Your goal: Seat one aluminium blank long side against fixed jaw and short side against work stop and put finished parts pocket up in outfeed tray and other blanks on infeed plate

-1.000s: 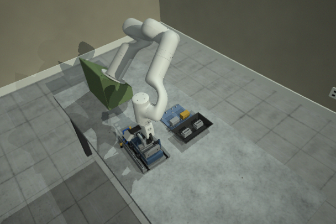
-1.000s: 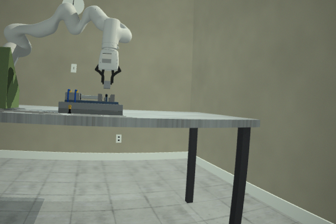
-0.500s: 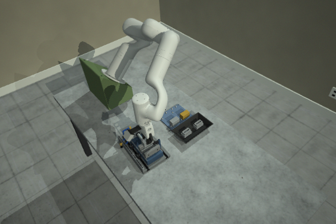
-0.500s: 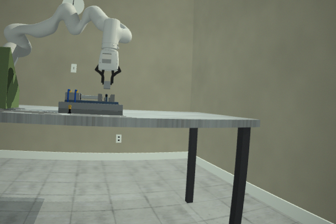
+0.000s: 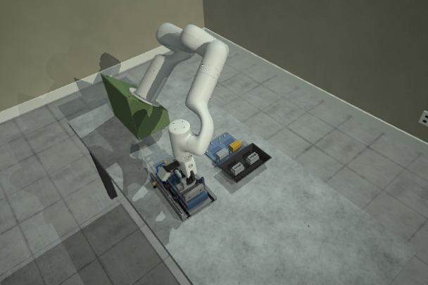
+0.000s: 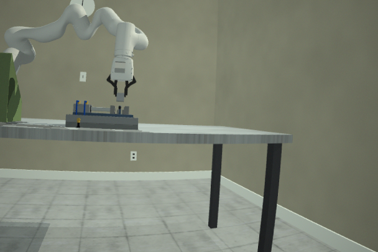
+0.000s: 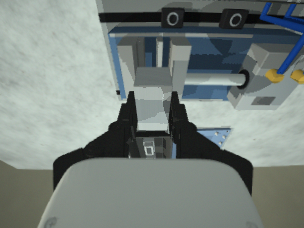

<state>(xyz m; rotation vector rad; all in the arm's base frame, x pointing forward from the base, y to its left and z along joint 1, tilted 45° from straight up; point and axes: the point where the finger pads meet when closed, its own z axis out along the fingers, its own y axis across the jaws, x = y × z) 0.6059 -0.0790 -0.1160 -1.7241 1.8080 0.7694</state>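
Aluminium blank (image 7: 151, 107) pinched across its short width by the jaws, long axis level, hanging above the vise (image 6: 102, 117) opening

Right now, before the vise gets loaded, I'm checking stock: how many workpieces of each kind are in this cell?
Aluminium blanks: 2, with one held blank in the gripper above the vise and one grey blank on the infeed plate
Brass blank: 1
Finished parts: 2, a nearer part and a farther part, both in the outfeed tray
Total: 5
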